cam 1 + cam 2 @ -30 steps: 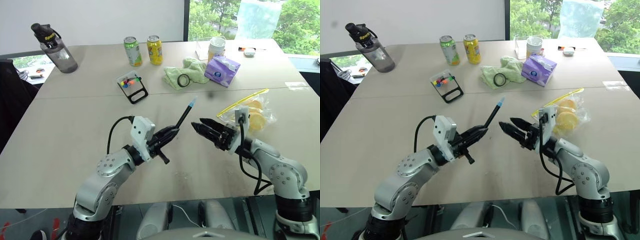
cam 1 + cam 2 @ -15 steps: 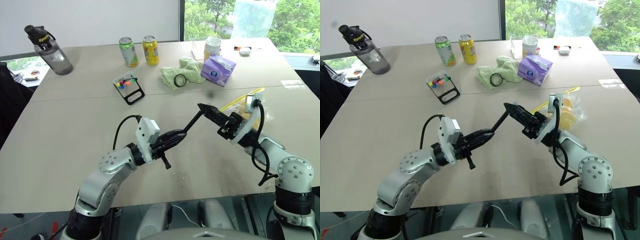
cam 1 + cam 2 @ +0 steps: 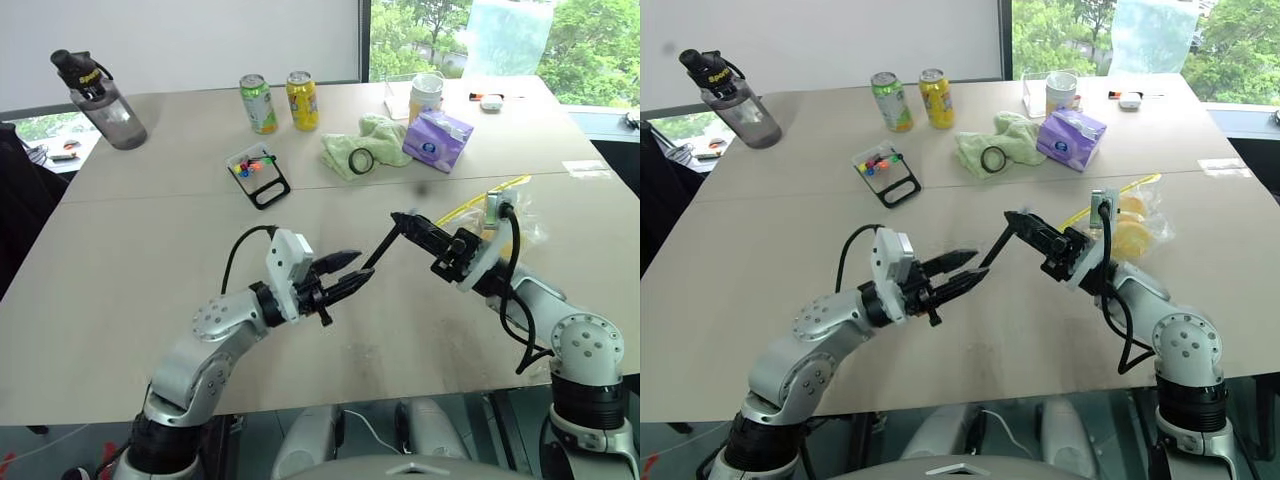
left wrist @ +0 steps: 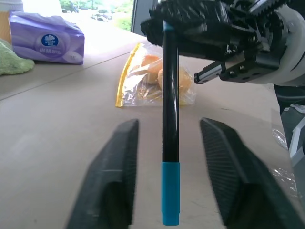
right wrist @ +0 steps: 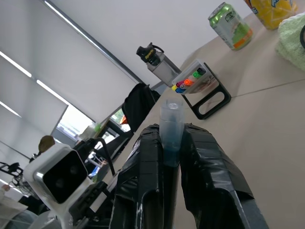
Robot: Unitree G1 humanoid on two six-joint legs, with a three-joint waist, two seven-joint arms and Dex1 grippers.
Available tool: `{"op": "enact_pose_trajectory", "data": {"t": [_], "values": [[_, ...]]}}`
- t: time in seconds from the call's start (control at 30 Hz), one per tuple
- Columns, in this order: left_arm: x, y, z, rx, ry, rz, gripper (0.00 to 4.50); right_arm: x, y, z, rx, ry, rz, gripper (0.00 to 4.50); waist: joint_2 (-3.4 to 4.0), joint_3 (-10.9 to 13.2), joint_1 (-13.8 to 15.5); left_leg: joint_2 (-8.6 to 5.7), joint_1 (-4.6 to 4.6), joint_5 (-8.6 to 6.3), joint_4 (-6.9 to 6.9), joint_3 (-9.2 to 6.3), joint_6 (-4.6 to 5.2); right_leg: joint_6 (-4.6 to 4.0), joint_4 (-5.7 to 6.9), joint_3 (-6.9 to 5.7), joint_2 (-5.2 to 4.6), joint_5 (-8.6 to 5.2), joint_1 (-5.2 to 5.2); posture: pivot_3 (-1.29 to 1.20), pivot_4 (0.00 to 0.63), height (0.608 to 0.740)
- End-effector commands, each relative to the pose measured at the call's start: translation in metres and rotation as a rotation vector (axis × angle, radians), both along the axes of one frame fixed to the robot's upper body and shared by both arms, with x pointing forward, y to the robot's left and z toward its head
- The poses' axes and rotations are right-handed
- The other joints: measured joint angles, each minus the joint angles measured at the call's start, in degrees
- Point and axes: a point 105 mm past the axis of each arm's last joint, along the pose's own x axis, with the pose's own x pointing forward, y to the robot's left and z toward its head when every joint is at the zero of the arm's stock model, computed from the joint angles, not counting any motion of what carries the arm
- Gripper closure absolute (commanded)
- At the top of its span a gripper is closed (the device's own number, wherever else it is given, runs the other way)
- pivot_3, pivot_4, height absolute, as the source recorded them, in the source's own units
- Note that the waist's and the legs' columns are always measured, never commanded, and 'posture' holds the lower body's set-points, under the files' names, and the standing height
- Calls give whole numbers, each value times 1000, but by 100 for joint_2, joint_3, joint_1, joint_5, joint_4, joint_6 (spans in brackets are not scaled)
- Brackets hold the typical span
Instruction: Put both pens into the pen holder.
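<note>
**Pen handover mid-air, right gripper has it**

Head views: we see the right gripper (image 3: pixel 405 219) pinching one end of the pen (image 3: pixel 381 248), which slants down toward the left gripper (image 3: pixel 352 274). The left fingers are spread, and the pen's lower end sits between them or just past their tips; we can't tell if it touches. The pen holder (image 3: pixel 260 170) stands well beyond both hands, off to the left gripper's far side, coloured bits showing at its top. We judge the handover nearly done: the right arm should keep its pinch firm and pull the pen clear only once the left fingers are wide enough not to snag it, then carry it over to the holder.

Left wrist view: the black barrel (image 4: pixel 169 95) runs straight up the gap between the two spread fingers (image 4: pixel 112 179), touching neither. The light-blue end (image 4: pixel 170 191) is nearest this hand.

Right wrist view: the fingers (image 5: pixel 147 181) are pressed onto the pen, a pale translucent end (image 5: pixel 170 125) sticking out past the tips. The holder lies far ahead of this gripper, by a green can (image 5: pixel 230 25). A second pen we can't find.
</note>
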Motion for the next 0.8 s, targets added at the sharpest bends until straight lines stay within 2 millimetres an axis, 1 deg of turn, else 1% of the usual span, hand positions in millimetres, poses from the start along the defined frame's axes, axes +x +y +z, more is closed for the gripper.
{"op": "enact_pose_trajectory", "data": {"t": [0.03,0.1,0.13,0.2,0.3,0.33,0.43,0.57,0.67,0.8], "values": [[-1,9,13,33,-3,-88,1508,-9,16,4,-266,-206,89,4442,4,3,-8,0,0,0,0,2,0,0,1,-7,3,0,-1,0,150,740],[-3,9,12,92,15,-165,1508,-14,23,-4,-416,-288,166,4442,3,3,-7,1,0,0,-1,-2,0,0,-3,-14,26,-1,-1,0,150,740],[-2,8,10,123,21,-194,1508,-16,26,-4,-456,-325,200,4442,2,4,-6,2,-1,0,-1,-3,0,1,-4,-15,26,-1,-1,0,150,740],[-1,6,9,164,51,-254,1508,-17,34,4,-459,-382,242,4442,0,5,-5,2,-4,0,-2,-6,0,1,-9,-17,27,-1,0,0,150,740],[0,0,7,202,90,-335,1508,-19,47,25,-402,-445,279,4442,-9,12,-4,3,-7,0,-1,-6,0,1,-10,-14,8,-1,-1,0,150,740],[1,-2,7,203,99,-348,1508,-21,50,28,-399,-458,297,4442,-11,14,-1,2,-7,0,-1,-9,-1,1,-9,-15,1,-1,-2,0,150,740],[4,-9,8,223,107,-400,1508,-30,56,26,-445,-491,381,4442,-16,17,17,1,-11,1,0,-20,-1,0,-13,-20,-5,0,-2,0,150,740],[13,-12,12,241,80,-403,1508,-30,55,22,-513,-495,400,4442,-19,19,15,-1,-20,1,-1,-29,-1,0,-22,-24,-8,0,-4,0,150,740],[12,-9,16,283,64,-421,1508,-29,49,17,-572,-489,403,4442,-20,20,3,-2,-23,1,-1,-28,-1,0,-22,-23,-9,0,-8,0,150,740],[8,-9,21,310,58,-452,1508,-30,47,17,-583,-475,414,4442,-20,21,0,0,-23,1,-3,-30,-2,0,-21,-17,-8,0,-10,0,150,740]]}}
